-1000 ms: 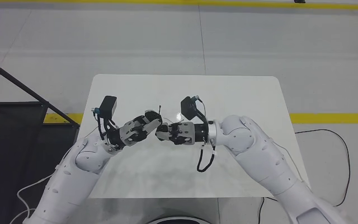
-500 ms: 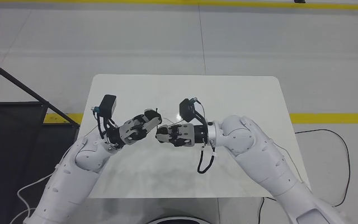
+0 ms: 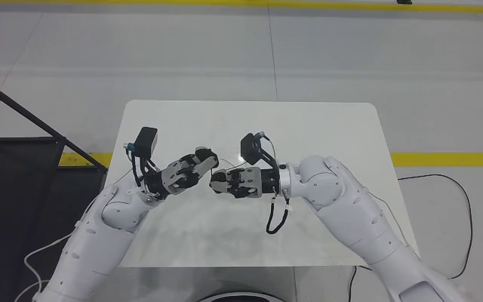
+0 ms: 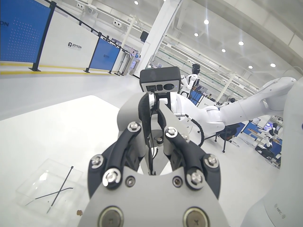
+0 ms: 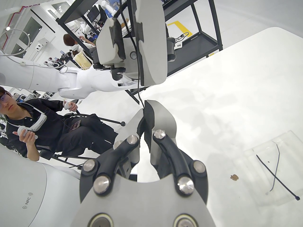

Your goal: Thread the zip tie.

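Observation:
A thin black zip tie [image 5: 139, 90] runs between my two grippers, which meet tip to tip above the middle of the white table [image 3: 317, 128]. My left gripper [image 3: 204, 161] is part open around one end, and the strand [image 4: 150, 157] passes between its fingers. My right gripper [image 3: 218, 181] is shut on the other end, its black pads pressed together [image 5: 144, 111]. In the right wrist view the left gripper [image 5: 132, 72] hangs just beyond my right fingertips, with the tie rising to it.
A clear flat tray [image 4: 28, 187] on the table holds two spare black zip ties [image 5: 274, 171] crossed over each other. A small brown speck [image 5: 233, 177] lies beside it. A black rack [image 3: 30, 189] stands off the table's left side.
The right gripper has sunk slightly, still close to the left gripper. The left arm has barely shifted.

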You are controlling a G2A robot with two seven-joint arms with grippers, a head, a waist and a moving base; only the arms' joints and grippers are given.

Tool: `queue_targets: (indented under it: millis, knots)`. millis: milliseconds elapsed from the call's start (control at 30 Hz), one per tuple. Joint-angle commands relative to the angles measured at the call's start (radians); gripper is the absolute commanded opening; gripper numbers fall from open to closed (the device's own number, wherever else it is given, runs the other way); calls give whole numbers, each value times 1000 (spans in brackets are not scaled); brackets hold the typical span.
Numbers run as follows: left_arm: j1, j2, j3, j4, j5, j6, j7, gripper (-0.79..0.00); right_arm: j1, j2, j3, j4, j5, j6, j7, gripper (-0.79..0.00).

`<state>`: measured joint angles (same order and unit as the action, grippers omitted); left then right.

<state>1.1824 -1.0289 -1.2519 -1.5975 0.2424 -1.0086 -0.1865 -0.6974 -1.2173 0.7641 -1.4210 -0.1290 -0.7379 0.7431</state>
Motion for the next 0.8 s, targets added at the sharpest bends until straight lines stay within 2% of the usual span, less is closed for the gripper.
queue_targets:
  millis: [0, 233, 300, 333, 367, 400, 700, 767]
  knots:
    - [0, -1, -1, -1, 0, 1, -1, -591, -1, 0, 1, 0, 1, 1, 3, -785]
    - [2, -4, -3, -3, 0, 2, -2, -603, -2, -2, 4, 1, 5, 2, 12, -785]
    - [3, -4, -4, -2, -1, 2, -3, -650, -2, -2, 5, 1, 7, 3, 14, -785]
    - [3, -5, -4, -2, -1, 2, -4, -686, -2, -3, 5, 2, 7, 3, 15, -785]
    - [3, -5, -5, -2, -1, 1, -4, -757, -2, -3, 6, 2, 8, 3, 16, -785]
    - [3, -5, -5, -1, -1, 1, -5, -785, -1, -3, 6, 2, 8, 3, 16, -785]
    - [4, -8, -9, 4, -4, -3, -9, -785, 2, -7, 8, 13, 16, 13, 21, -785]
    - [4, -9, -10, 6, -6, -4, -8, -785, 4, -7, 12, 19, 22, 22, 21, -345]
